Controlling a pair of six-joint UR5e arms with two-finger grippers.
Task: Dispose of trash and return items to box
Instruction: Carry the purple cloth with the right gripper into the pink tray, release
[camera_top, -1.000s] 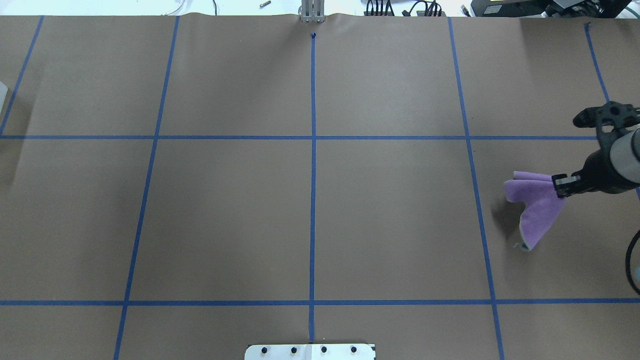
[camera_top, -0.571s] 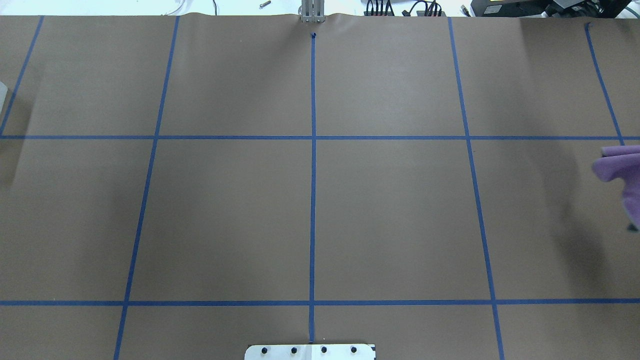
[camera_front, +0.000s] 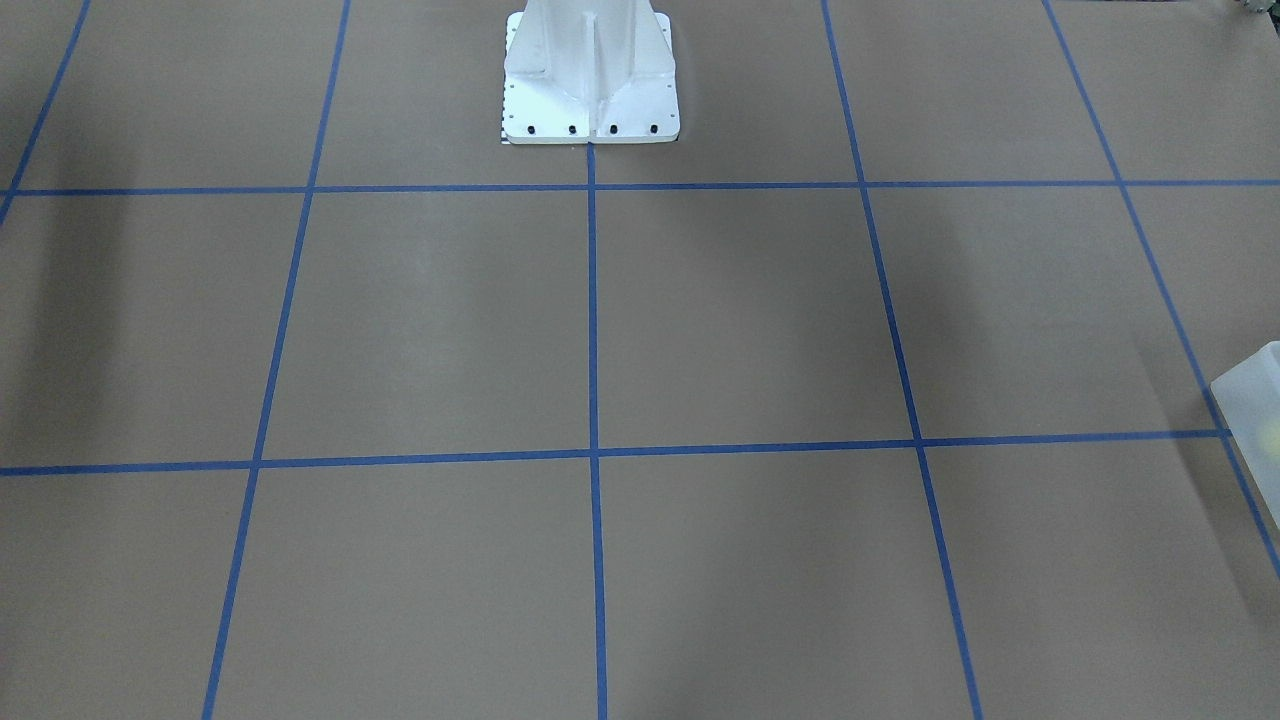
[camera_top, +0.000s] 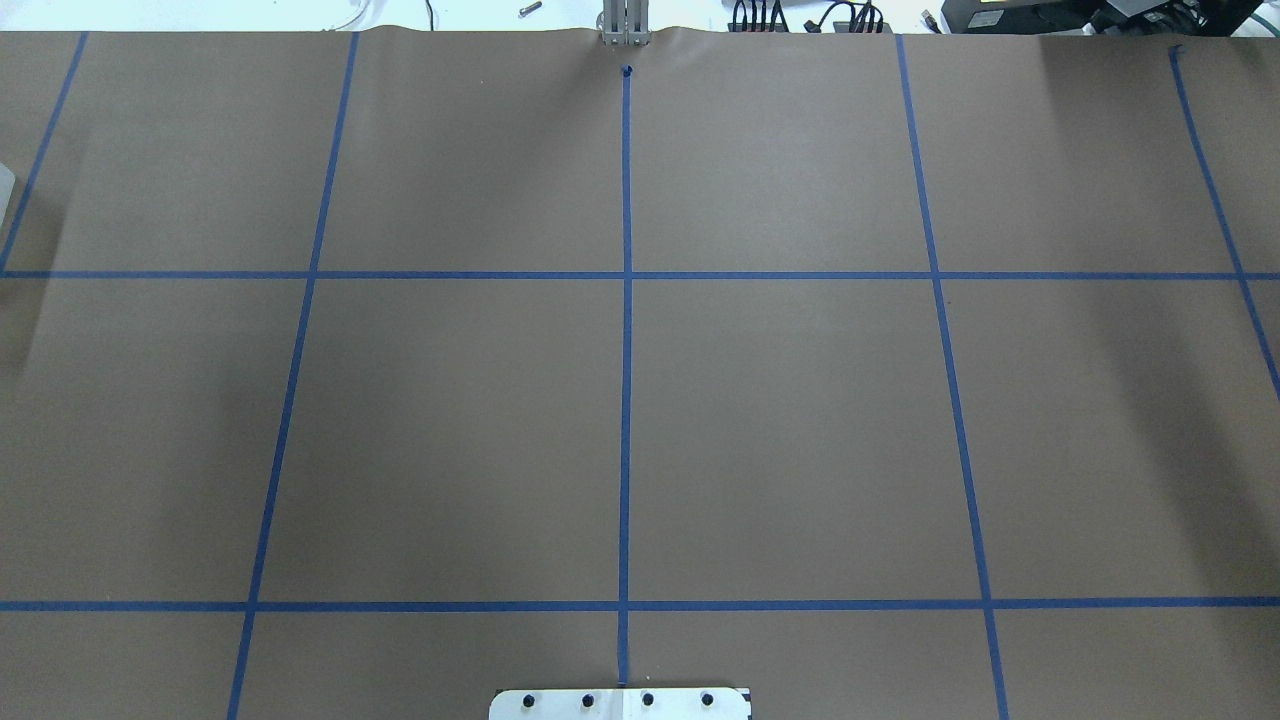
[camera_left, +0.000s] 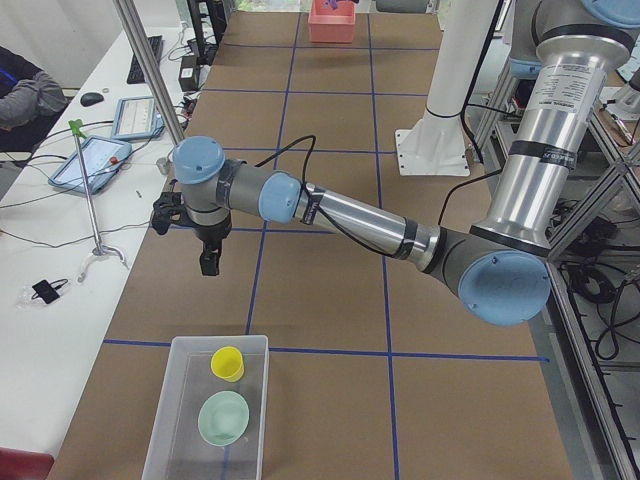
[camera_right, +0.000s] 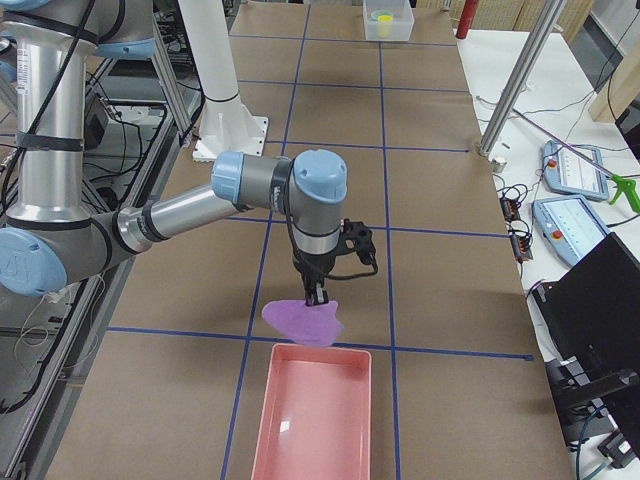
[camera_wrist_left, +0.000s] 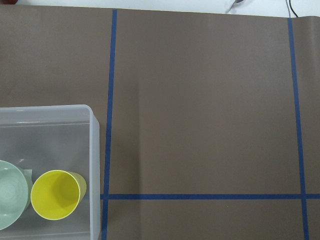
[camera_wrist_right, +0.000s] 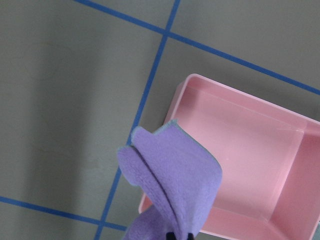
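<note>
Two-arm station seen from the room. The frosted white box (camera_left: 258, 400) sits at the tabletop's (camera_top: 450, 430) end on the robot's left. Only a corner of it enters the front-facing view (camera_front: 1250, 400) and a sliver the overhead view (camera_top: 5, 190).

Inside the box, the yellow cup (camera_left: 228, 362) stands upright, mouth up, at the end nearer the arm. The green bowl (camera_left: 223, 417) lies just beside it, toward the outer end. The left wrist camera looks down on the same box (camera_wrist_left: 60, 130), cup (camera_wrist_left: 56, 195) and bowl (camera_wrist_left: 10, 200).

The left gripper (camera_left: 209, 265) points downward above the tabletop, beyond the box's inner end and apart from it. Whether its jaws stand wide or narrow cannot be told.

At the opposite end, the right gripper (camera_right: 316, 297) also points down, its jaws pinched on a purple cloth (camera_right: 305, 322). The cloth hangs in folds at the inner end of a pink tray (camera_right: 300, 400). From the right wrist camera the cloth (camera_wrist_right: 170, 185) overlaps the tray's (camera_wrist_right: 250, 150) near corner. Whether it touches the rim cannot be told.
</note>
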